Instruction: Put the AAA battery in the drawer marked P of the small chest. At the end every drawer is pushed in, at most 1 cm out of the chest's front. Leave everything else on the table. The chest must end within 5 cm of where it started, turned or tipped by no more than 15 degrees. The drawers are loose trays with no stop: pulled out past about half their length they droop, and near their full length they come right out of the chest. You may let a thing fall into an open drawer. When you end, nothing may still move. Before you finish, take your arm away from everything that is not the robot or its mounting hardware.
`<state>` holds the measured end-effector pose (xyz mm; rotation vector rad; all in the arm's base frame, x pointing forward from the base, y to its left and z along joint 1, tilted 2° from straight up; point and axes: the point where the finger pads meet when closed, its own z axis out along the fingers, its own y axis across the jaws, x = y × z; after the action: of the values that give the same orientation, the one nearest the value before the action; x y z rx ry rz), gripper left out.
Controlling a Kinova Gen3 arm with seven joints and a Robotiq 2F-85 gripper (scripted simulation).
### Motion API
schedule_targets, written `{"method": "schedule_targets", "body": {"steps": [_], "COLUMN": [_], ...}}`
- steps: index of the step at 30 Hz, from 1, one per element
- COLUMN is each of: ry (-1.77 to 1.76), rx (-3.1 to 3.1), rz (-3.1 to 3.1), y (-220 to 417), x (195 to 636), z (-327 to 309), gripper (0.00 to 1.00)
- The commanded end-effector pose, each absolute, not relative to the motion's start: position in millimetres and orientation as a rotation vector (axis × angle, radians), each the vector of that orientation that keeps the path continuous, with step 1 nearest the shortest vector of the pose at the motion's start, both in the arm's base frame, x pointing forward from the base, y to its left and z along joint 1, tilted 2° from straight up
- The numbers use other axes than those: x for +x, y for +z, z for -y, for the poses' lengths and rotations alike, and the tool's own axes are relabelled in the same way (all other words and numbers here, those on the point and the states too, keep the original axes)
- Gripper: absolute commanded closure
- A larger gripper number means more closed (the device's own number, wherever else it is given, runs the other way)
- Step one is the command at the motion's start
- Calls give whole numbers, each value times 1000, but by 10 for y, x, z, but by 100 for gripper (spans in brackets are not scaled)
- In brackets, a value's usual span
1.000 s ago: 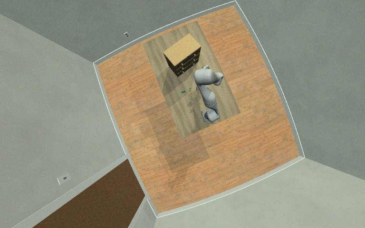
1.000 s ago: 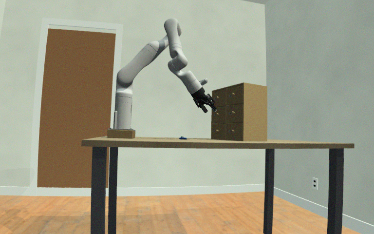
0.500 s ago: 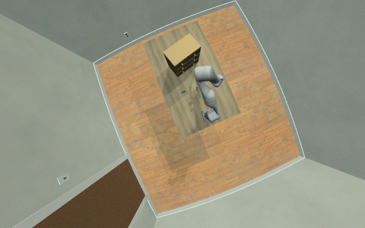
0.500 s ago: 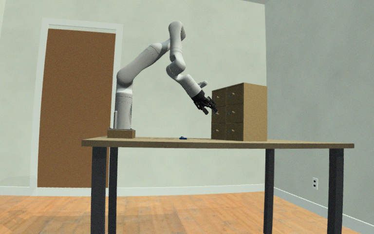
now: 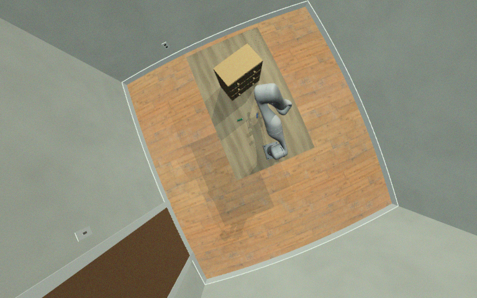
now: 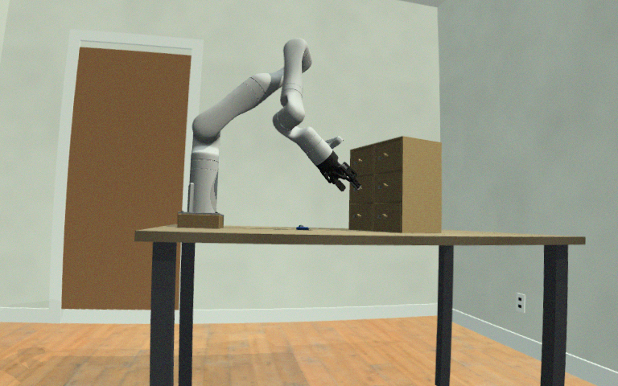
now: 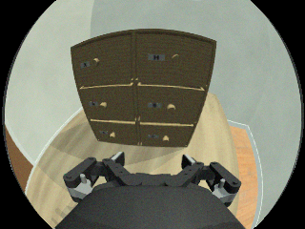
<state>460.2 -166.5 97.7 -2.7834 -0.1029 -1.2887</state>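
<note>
End effector [image 7: 152, 175] open, facing chest [image 7: 143, 90] front, drawers shut

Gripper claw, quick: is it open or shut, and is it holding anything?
Gripper: open wide, holding nothing, close in front of the small chest.

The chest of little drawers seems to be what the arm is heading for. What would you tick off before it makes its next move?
1. Fingers spread and holding nothing: ok. The gripper is wide open in front of the chest.
2. All six drawers pushed in: ok, the front looks flush in the wrist view.
3. Drawer P identified: cannot tell, the labels are too small to read.
4. Fingers lined up on a knob: cannot tell; they sit near the middle row.
5. Chest upright on the table: ok.
6. Battery located: cannot tell. A green item and a blue item lie on the table.
</note>
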Motion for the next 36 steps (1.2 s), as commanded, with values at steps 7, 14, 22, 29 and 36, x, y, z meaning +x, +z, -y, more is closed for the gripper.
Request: {"method": "schedule_targets", "body": {"steps": [7, 14, 22, 29, 36], "ry": [-1298, -1309, -1314, -1315, -1315], "rx": [-2779, -2774, -2772, -2772, -2772], "rz": [94, 94, 93, 93, 93], "y": [931, 922, 919, 919, 899], "x": [4592, 4599, 4602, 4602, 4603], "z": [1680, 1680, 1681, 1681, 1680], "gripper": [0, 0, 0, 0, 0]}}
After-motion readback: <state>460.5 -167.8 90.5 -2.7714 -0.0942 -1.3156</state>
